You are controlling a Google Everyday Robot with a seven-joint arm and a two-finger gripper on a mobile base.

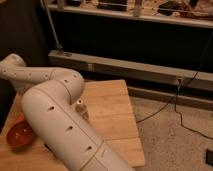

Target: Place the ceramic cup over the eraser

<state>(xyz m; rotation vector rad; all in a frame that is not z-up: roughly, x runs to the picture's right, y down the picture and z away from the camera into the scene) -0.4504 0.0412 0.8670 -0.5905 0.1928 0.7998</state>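
My white arm [60,125] fills the lower left of the camera view. It bends at an elbow [67,85] and reaches back to the left edge [12,67]. My gripper is out of sight, hidden behind or beyond the arm. The light-blue ceramic cup is not visible. A small dark sliver [46,146] shows at the arm's lower left edge on the wooden table [112,115]. It may be the eraser, mostly covered by the arm.
An orange-red bowl [19,135] sits at the table's front left, partly behind the arm. A small pale upright object [80,109] stands by the arm near the table's middle. A dark shelf unit [135,40] and a cable [175,100] lie beyond the table.
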